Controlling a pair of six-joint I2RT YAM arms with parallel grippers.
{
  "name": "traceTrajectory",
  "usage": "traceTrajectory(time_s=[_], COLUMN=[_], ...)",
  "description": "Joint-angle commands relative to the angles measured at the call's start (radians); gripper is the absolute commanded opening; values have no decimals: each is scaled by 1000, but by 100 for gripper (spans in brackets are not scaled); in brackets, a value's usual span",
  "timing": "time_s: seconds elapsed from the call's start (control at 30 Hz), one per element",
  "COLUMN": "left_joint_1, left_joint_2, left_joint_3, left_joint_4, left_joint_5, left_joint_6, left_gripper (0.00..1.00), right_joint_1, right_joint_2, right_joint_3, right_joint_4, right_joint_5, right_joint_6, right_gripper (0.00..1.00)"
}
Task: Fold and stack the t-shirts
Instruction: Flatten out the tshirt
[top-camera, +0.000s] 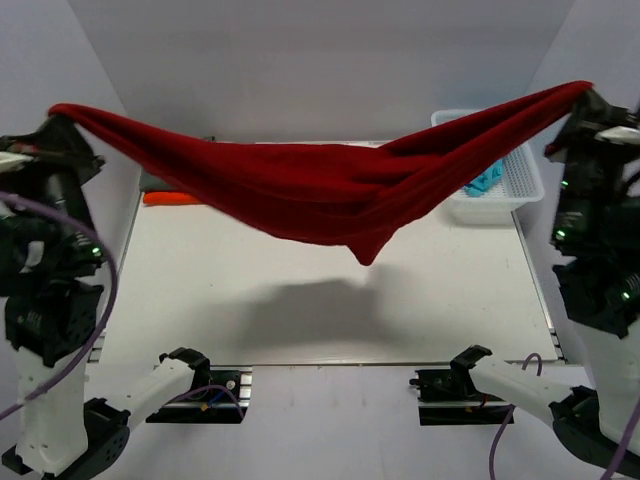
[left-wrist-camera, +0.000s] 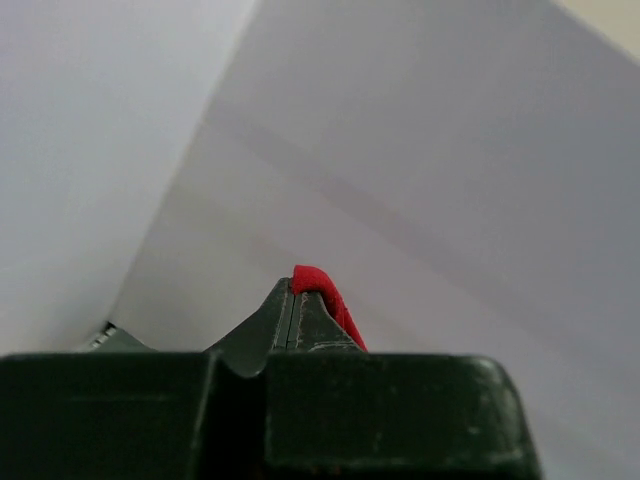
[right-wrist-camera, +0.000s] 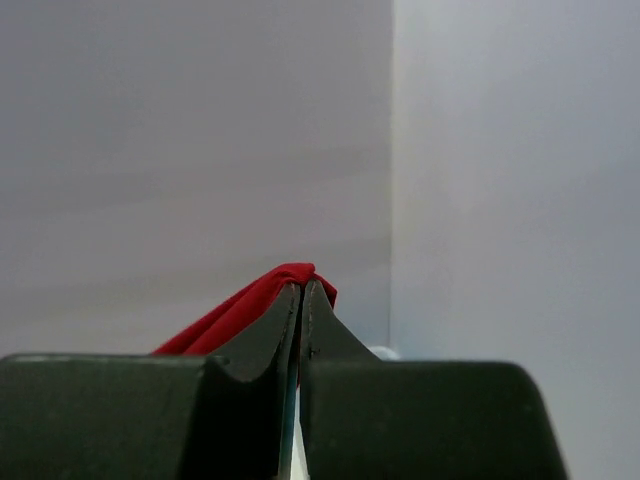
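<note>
dark red t-shirt (top-camera: 300, 185) | sagging | clamped: left end effector (left-wrist-camera: 297, 297), right end effector (right-wrist-camera: 302, 292)

One t-shirt (top-camera: 320, 190) hangs over the counter (top-camera: 300, 320), strung from the left fingers (left-wrist-camera: 272, 325) to the right fingers (right-wrist-camera: 328, 338). Folded t-shirts (top-camera: 170, 192) lie at the far left; a basket (top-camera: 500, 208) holding another t-shirt (top-camera: 485, 182) sits far right.
</note>
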Motion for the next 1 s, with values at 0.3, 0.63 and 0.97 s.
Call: traceTrajectory(time_s=[0.3, 0.63, 0.97], left_joint_1=[-3, 14, 126], left_joint_2=[11, 143, 638], left_joint_3=[211, -148, -235], left_joint_4=[-44, 60, 100], left_joint_5=[-270, -329, -316], left_joint_6=[165, 125, -56], left_gripper=[0, 0, 0], right_joint_1=[0, -3, -133], right_joint_2=[-211, -203, 216], right_joint_3=[-24, -381, -780], right_joint_4=[24, 131, 238], right_joint_5=[-15, 107, 86], right_joint_6=[-3, 100, 324], right_gripper=[0, 0, 0])
